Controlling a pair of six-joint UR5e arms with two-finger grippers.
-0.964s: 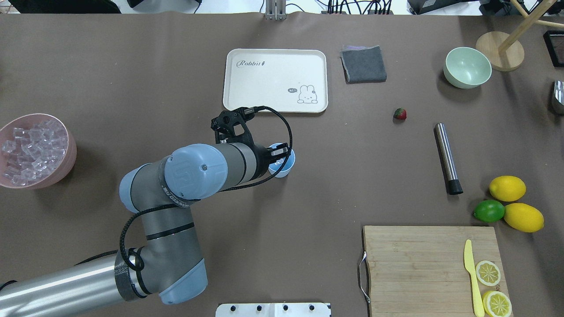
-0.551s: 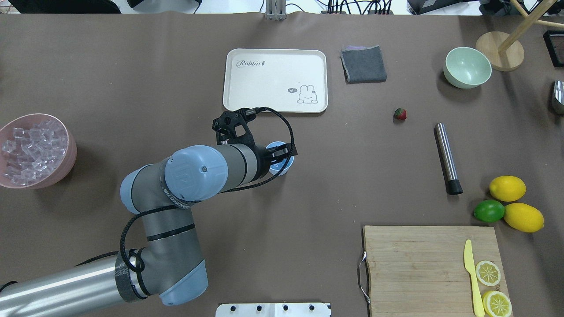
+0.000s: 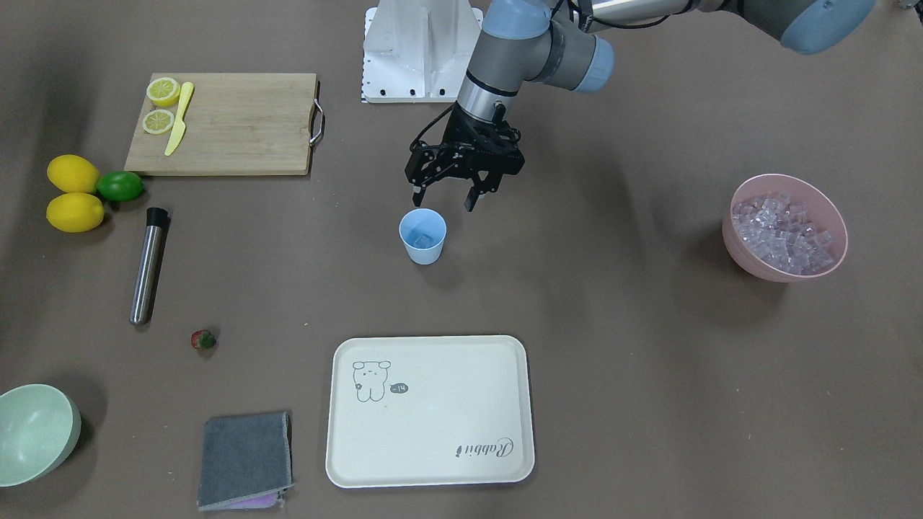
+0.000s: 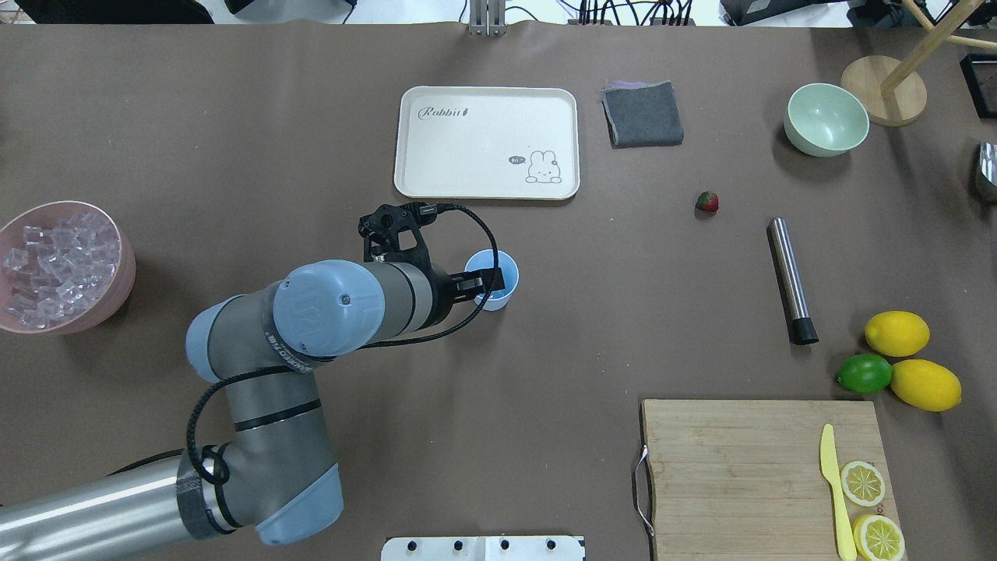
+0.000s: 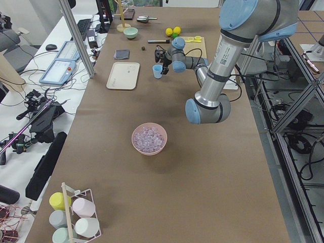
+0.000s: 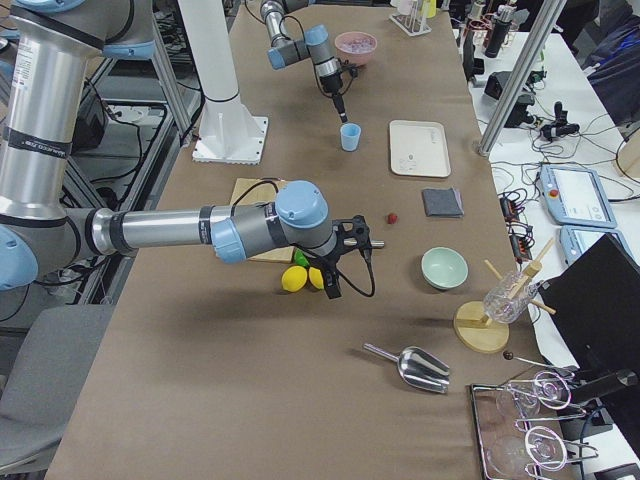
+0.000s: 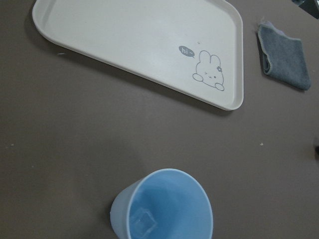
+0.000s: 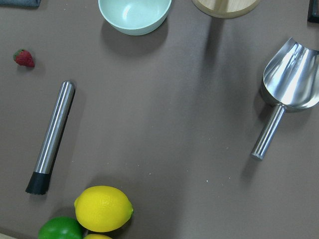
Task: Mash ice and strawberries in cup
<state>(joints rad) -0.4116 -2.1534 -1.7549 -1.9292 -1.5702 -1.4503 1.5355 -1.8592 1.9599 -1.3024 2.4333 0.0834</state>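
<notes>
**Cup under open left claw, one cube inside**

The cup (image 3: 422,238) is standing upright on the brown table (image 3: 613,324), near the middle; a single clear cube of ice (image 7: 144,220) is lying on its bottom, and nothing else is showing inside it. The left gripper (image 3: 443,204) is hanging above the cup, a little to the robot's side of it, with its jaws spread wide and holding nothing; neither finger is touching the rim. The rest of the ice (image 3: 782,232) is sitting heaped in the pink bowl (image 3: 750,265), well apart from the cup on the robot's left.

The strawberry (image 3: 203,339) is lying on the bare table well apart from the cup, on the robot's right, near the steel end of the metal rod (image 3: 146,267); the grey cloth (image 3: 244,455) and the pale green bowl (image 3: 36,432) are lying beyond it on the operators' side. The cream tray (image 3: 433,468) is sitting just past the cup on that same side.

The right gripper (image 6: 332,290) is hovering over the table's right end, near the lemons (image 3: 72,193) and the lime (image 3: 120,186); it is showing only in the side view, with its jaws spread wide.
</notes>
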